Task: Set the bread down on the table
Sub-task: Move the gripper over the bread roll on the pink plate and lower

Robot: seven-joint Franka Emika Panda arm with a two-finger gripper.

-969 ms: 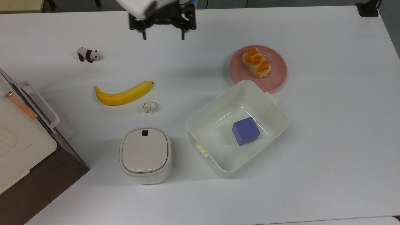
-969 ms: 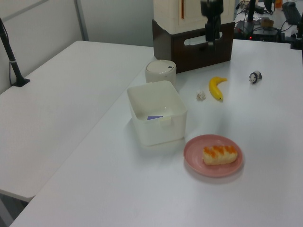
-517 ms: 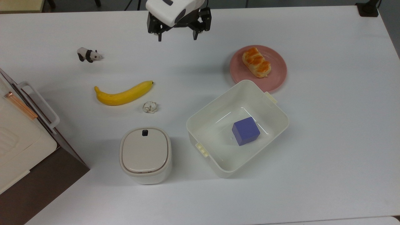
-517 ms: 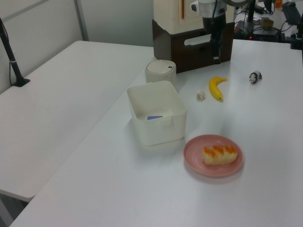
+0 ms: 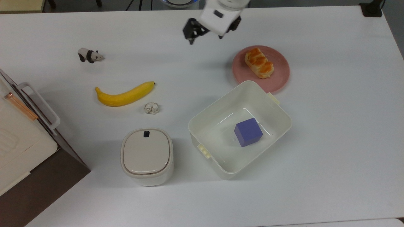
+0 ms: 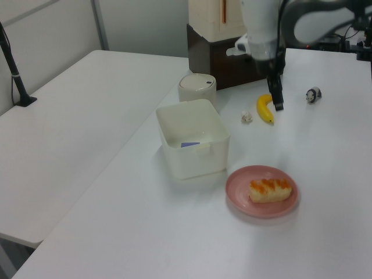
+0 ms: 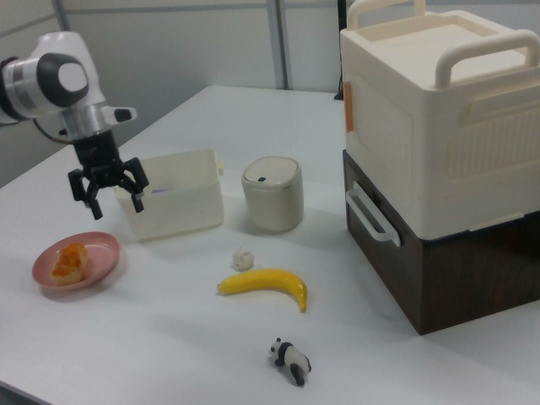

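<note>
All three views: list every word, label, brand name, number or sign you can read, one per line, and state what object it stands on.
None: no readable text appears on any object.
The lidded bin bears a small dark mark on its lid, not legible as a sign.
The stacked boxes have an orange strip with no lettering to read.
The bread, pink plate and tub are unmarked.

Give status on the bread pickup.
Gripper open, empty, in the air short of the plate. Bread on the plate, untouched. Tub beside the plate; nothing over the bread.
</note>
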